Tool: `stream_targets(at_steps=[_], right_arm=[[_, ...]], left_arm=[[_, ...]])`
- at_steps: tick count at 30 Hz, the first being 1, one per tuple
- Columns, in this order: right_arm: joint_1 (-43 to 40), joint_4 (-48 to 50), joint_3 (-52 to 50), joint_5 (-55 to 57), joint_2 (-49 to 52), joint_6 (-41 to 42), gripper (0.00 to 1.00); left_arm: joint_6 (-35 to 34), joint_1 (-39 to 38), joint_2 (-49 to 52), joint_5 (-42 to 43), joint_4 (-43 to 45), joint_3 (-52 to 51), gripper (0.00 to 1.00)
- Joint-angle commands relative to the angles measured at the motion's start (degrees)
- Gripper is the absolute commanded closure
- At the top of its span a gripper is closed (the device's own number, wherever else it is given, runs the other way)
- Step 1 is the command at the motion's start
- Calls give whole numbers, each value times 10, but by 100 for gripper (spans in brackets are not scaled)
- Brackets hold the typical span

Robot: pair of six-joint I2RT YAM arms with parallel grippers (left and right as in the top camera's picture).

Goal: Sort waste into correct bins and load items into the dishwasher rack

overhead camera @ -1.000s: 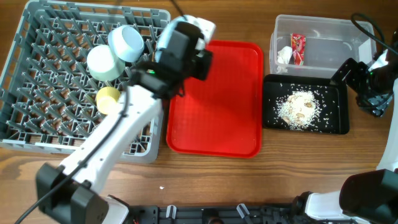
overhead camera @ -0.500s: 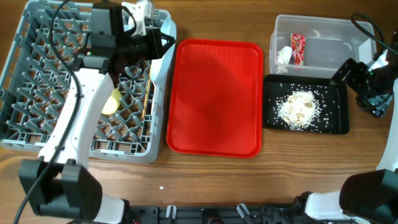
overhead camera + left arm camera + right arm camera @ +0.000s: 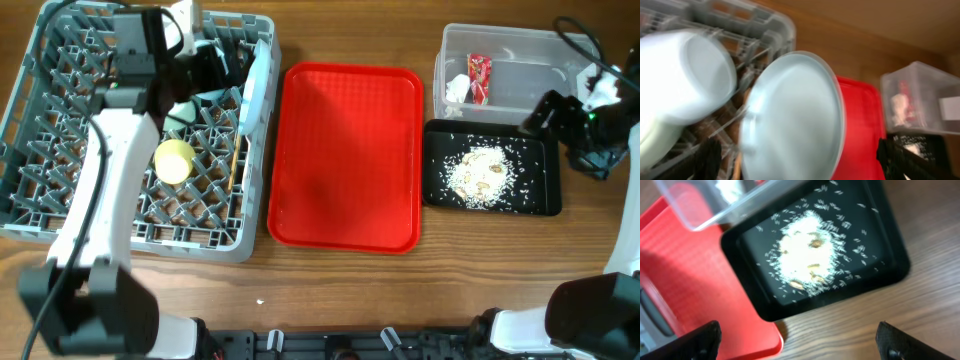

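Observation:
The grey dishwasher rack point(image 3: 60, 200) fills the left of the table. A pale blue plate point(image 3: 255, 85) point(image 3: 792, 120) stands on edge along its right side. My left gripper point(image 3: 205, 68) point(image 3: 800, 167) is over the rack's back, open, its fingers point(image 3: 707, 160) spread wide on either side of the plate. A pale blue bowl point(image 3: 682, 75) lies to the plate's left. A yellow-green cup point(image 3: 173, 160) and a chopstick point(image 3: 237, 150) rest in the rack. My right gripper point(image 3: 542, 118) point(image 3: 797, 345) hangs open and empty over the wood beside the black tray point(image 3: 540, 200) point(image 3: 890, 255).
The clear tub point(image 3: 520, 50) holds a red wrapper point(image 3: 479, 78) and a white tissue point(image 3: 457, 88). Rice scraps point(image 3: 478, 170) point(image 3: 807, 260) lie in the black tray. A bare red serving tray point(image 3: 345, 155) point(image 3: 690, 290) sits between rack and bins.
My left arm swung left from the red tray to over the rack's back. The plate now stands on edge in the rack and the left jaws have opened. The right arm barely moved.

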Motion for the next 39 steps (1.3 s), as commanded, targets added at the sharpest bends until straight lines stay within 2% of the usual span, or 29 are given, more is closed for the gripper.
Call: stream_targets(at_steps=[1, 3, 6, 8, 11, 15, 20, 24, 26, 31, 37, 39], right_arm=[[77, 57, 11, -53, -14, -61, 0], [123, 104, 11, -50, -12, -57, 0], [193, 172, 11, -15, 1, -56, 0], [208, 157, 9, 9, 10, -27, 0], [207, 137, -4, 26, 2, -27, 0], [207, 182, -93, 36, -68, -24, 0], [208, 290, -300, 73, -286, -12, 0], [208, 277, -360, 123, -433, 1, 0], [208, 263, -360, 123, -475, 2, 0], [208, 260, -360, 123, -481, 2, 0], [208, 260, -361, 123, -435, 2, 0], [208, 260, -368, 123, -450, 2, 0]], left_arm=[[19, -7, -59, -153, -126, 0, 0], [19, -9, -57, -183, -193, 0, 0], [6, -9, -56, -182, -257, -1, 0], [-9, -8, -56, -182, -297, -1, 0], [-3, -8, -63, -174, -337, -5, 0], [-2, -8, -146, -174, -297, -78, 0], [9, -16, -389, -160, -181, -267, 0], [2, -25, -533, -156, -160, -337, 0], [2, -25, -564, -156, -162, -338, 0], [2, -25, -571, -156, -193, -338, 0], [2, -25, -571, -156, -196, -338, 0], [2, -25, -571, -156, -196, -338, 0]])
